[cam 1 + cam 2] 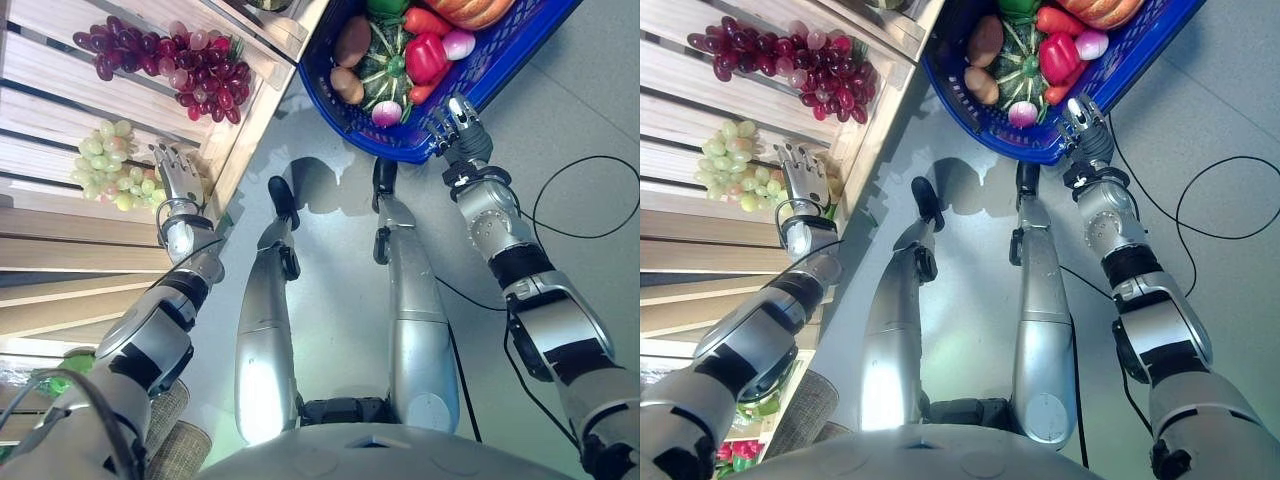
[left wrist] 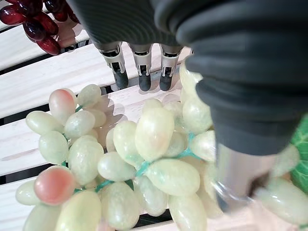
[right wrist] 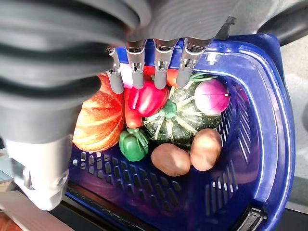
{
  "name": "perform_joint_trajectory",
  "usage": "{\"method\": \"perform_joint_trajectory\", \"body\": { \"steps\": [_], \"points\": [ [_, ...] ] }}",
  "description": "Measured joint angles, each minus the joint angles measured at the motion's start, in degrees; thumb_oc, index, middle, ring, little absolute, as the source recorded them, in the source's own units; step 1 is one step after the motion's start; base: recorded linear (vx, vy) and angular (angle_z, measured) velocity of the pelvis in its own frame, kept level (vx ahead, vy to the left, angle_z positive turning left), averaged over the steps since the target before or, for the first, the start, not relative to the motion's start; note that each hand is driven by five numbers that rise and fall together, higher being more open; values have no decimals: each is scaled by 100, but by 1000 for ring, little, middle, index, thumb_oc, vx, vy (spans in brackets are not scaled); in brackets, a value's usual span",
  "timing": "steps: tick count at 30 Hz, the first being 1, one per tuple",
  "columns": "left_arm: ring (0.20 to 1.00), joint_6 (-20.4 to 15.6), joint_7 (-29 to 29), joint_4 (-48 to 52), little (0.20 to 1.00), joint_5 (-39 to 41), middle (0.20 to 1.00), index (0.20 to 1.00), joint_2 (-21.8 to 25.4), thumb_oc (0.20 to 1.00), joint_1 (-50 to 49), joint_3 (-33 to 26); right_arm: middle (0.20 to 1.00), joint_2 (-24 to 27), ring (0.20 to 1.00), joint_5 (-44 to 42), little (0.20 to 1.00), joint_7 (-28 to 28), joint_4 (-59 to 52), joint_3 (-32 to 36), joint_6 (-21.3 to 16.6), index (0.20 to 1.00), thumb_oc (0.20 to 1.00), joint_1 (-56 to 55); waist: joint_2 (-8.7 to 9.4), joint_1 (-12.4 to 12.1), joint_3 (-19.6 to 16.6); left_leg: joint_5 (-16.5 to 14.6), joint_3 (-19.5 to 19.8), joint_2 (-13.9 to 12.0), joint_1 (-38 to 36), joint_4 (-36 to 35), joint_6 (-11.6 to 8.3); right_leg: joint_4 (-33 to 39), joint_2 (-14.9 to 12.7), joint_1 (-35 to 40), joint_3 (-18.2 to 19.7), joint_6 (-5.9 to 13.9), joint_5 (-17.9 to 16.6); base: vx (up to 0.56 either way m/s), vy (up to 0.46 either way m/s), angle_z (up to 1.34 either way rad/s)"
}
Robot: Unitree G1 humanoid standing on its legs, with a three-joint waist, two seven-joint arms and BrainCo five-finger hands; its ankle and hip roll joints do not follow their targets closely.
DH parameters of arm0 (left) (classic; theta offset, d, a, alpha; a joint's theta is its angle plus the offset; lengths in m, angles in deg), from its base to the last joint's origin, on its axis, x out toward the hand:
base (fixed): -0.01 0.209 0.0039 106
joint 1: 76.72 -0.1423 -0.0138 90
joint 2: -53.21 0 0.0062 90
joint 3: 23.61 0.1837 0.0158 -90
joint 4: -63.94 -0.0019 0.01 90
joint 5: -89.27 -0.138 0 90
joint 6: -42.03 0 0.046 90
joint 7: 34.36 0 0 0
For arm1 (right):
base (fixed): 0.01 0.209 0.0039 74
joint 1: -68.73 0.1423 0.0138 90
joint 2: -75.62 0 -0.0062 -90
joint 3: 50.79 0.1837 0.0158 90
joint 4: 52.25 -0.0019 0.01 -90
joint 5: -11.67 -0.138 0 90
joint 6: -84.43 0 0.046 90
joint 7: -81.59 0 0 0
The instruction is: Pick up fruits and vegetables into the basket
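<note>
Green grapes (image 2: 144,163): soft, loose, bruise-prone cluster; cradle underneath near stem. Left hand (image 1: 178,178) above, fingers straight. Right hand (image 1: 459,122) fingers straight at basket (image 3: 269,125) rim.

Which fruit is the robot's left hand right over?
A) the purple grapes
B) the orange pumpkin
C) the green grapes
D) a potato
C: the left hand hovers with straight fingers over the green grapes on the wooden shelf.
</note>
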State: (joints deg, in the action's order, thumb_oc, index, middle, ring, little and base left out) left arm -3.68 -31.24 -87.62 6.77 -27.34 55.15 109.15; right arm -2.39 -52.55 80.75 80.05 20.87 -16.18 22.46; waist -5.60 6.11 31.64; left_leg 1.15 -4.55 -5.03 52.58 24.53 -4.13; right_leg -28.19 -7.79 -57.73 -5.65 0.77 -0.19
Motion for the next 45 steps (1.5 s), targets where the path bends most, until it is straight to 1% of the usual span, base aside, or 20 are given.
{"method": "perform_joint_trajectory", "body": {
  "steps": [6, 11, 12, 17, 21, 23, 25, 28, 29, 30, 31, 33, 34, 36, 37, 39, 41, 43, 44, 45],
  "points": [
    [200, -189, 70, -13, 200, 256, 200, 200, 44, 200, -27, -20, 1000, 15, 1000, -1, 1000, -32, -39, 20, -57, 1000, 1000, -78, 0, -52, 0, 2, -23, 26, -7, -18, 2, 10, -20, 5, 7, -6, -4, 5, 17, 0],
    [200, -261, 317, -50, 200, 435, 200, 200, 54, 200, -39, -49, 1000, 14, 1000, -5, 1000, -47, -38, 20, -62, 1000, 1000, -100, 0, -107, 0, 3, -13, 34, -37, 5, 4, -3, -31, 50, -8, -40, -26, 0, 0, 0],
    [200, -323, 393, -88, 200, 499, 200, 200, 54, 200, -43, -50, 1000, 14, 1000, -10, 1000, -54, -39, 20, -73, 1000, 1000, -111, 0, -106, 0, 6, -8, 38, -71, 4, 8, -2, -36, 87, -16, -40, -26, 7, -1, 3],
    [200, -426, 774, -96, 200, 849, 200, 200, 68, 200, -74, -50, 1000, 24, 1000, -12, 1000, -66, -41, 22, -128, 1000, 1000, -179, 2, -98, 0, 10, 17, 52, -215, -2, 16, 16, -52, 254, -42, -9, -6, 6, 4, 2],
    [200, -475, 1285, -52, 200, 1488, 200, 200, 133, 200, -82, -53, 1000, 28, 1000, -10, 1000, -73, -96, 47, -152, 1000, 1000, -256, 14, -89, 8, 15, 23, 55, -249, 3, 22, 11, -50, 285, -43, -8, -8, 6, 10, 0],
    [200, -559, 1575, 36, 200, 1995, 200, 200, 200, 200, -87, -92, 1000, 34, 1000, -8, 1000, -83, -126, 72, -154, 1000, 1000, -292, 37, -89, 17, 12, 13, 53, -323, -7, 20, 26, -47, 364, -34, -9, -7, 14, 17, -1],
    [200, -711, 2076, 129, 200, 2720, 200, 200, 290, 200, -92, -156, 1000, 48, 1000, 38, 1000, -112, -286, 113, -157, 1000, 1000, -394, 56, -81, 23, 9, -8, 60, -445, -36, 23, 50, -48, 465, -15, -8, -7, 28, 33, -2],
    [200, -896, 2538, 321, 200, 3266, 200, 200, 424, 200, -126, -270, 1000, 55, 1000, 213, 1000, -120, -484, 166, -159, 1000, 1000, -474, 61, -101, 26, 9, -19, 62, -541, -70, 25, 70, -48, 554, -9, -7, -8, 7, 12, 0],
    [200, -1161, 2887, 540, 200, 3654, 200, 200, 577, 200, -101, -387, 1000, 106, 1000, 457, 1000, -144, -707, 163, -155, 1000, 1000, -547, 71, -112, 32, 9, -27, 63, -635, -92, 25, 90, -46, 640, -4, -7, -8, -35, 46, -1],
    [200, -1301, 3094, 682, 200, 3886, 200, 200, 666, 200, -113, -446, 1000, 142, 1000, 566, 1000, -148, -846, 162, -161, 1000, 1000, -578, 87, -113, 30, -1, -31, 63, -659, -87, 36, 86, -46, 663, -11, 9, 2, -30, 41, -1],
    [200, -1494, 3297, 744, 200, 4174, 200, 200, 751, 200, -116, -531, 1000, 166, 1000, 708, 1000, -151, -935, 164, -162, 1000, 1000, -584, 100, -134, 37, 15, -36, 70, -678, -84, 26, 73, -48, 678, -9, -39, -38, -32, 30, 1],
    [200, -1994, 3637, 988, 200, 4840, 200, 200, 910, 200, -68, -748, 1000, 248, 1000, 946, 1000, -166, -1149, 167, -159, 1000, 1000, -664, 104, -137, 40, 10, -31, 75, -703, -67, 31, 70, -53, 716, -9, -35, -34, 34, 27, 2],
    [200, -2171, 3722, 1073, 200, 5106, 200, 200, 971, 200, -44, -827, 1000, 262, 1000, 1019, 1000, -166, -1222, 177, -160, 1000, 1000, -681, 105, -141, 40, 10, -30, 78, -715, -62, 32, 68, -55, 728, -8, -26, -28, 34, 28, 2],
    [200, -2577, 3762, 1354, 200, 5785, 200, 200, 1097, 200, -20, -1221, 1000, 284, 1000, 1213, 1000, -176, -1471, 185, -156, 1000, 1000, -736, 110, -143, 44, 2, -31, 82, -749, -36, 40, 48, -58, 759, 2, -15, -21, 35, 31, 0],
    [200, -2876, 3766, 1505, 200, 6314, 200, 200, 1147, 200, 0, -1581, 1000, 282, 1000, 1426, 1000, -178, -1706, 188, -148, 1000, 1000, -845, 116, -151, 47, -15, -43, 82, -823, 4, 46, 22, -60, 832, 19, -34, -33, 39, 34, -2],
    [200, -3150, 3819, 1623, 200, 6633, 200, 200, 1190, 200, 47, -1831, 1000, 282, 1000, 1650, 1000, -177, -1880, 189, -108, 1000, 1000, -923, 116, -157, 47, -30, -46, 87, -926, 21, 55, 23, -69, 943, 24, 1, -8, 17, 12, 0],
    [200, -3342, 3839, 2056, 200, 6953, 200, 200, 1263, 200, 49, -2103, 1000, 291, 1000, 1875, 1000, -184, -2229, 234, -72, 1000, 1000, -1098, 117, -168, 46, -38, -47, 93, -996, 22, 66, 22, -74, 1013, 28, 14, -1, 6, -20, 1],
    [200, -3449, 3882, 2276, 200, 7080, 200, 200, 1328, 200, 78, -2165, 1000, 275, 1000, 1987, 1000, -186, -2384, 240, -59, 1000, 1000, -1161, 119, -164, 46, -54, -41, 93, -1000, 21, 67, 19, -66, 1019, 36, 13, 1, 13, -52, 2],
    [200, -3589, 3915, 2519, 200, 7250, 200, 200, 1326, 200, 9, -2318, 1000, 259, 1000, 2105, 1000, -187, -2575, 261, -60, 1000, 1000, -1270, 121, -166, 47, -49, -27, 86, -996, 20, 54, 34, -52, 1020, 40, 13, 1, 16, -55, 3],
    [200, -3665, 3933, 2563, 200, 7284, 200, 200, 1326, 200, -4, -2335, 1000, 258, 1000, 2166, 1000, -184, -2636, 256, -58, 1000, 1000, -1308, 122, -167, 47, -48, -17, 84, -998, 21, 51, 26, -46, 1026, 33, 13, 1, 19, -62, 2]
  ]
}}
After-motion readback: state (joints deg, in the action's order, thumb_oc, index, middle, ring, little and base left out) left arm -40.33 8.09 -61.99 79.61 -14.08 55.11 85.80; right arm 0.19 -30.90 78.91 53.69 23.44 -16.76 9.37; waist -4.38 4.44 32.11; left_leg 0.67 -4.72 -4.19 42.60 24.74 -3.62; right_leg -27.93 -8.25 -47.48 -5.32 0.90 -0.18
